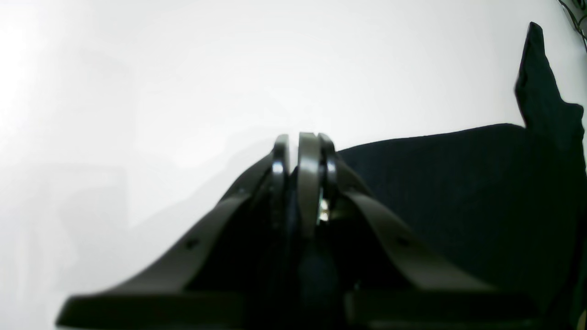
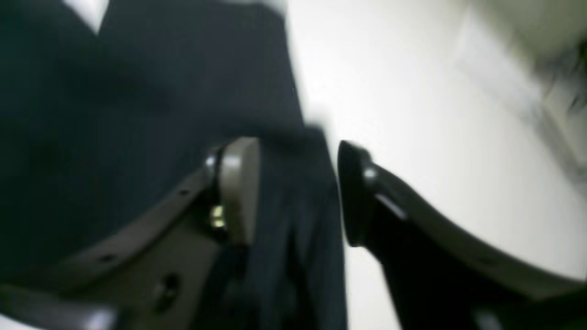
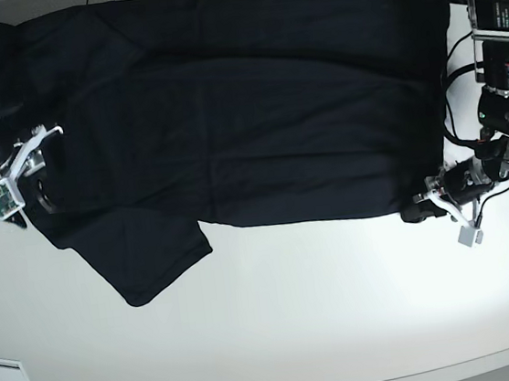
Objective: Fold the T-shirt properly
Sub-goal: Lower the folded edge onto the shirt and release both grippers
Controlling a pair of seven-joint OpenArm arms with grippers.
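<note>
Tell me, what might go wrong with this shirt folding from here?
The left hand is shut at the T-shirt's corner, but whether it caught cloth is unclear; it may lift nothing. The right hand is open and empty high above the shirt, so one side could rise alone and skew the fold.

A large plain black T-shirt (image 3: 254,108) lies spread flat across a white table (image 3: 296,314), one short sleeve angled out beside the right gripper (image 3: 38,183). Its opposite bottom corner sits at the left gripper's (image 3: 420,210) tips. Fabric lies well below the right gripper's parted fingers (image 2: 238,188).
</note>
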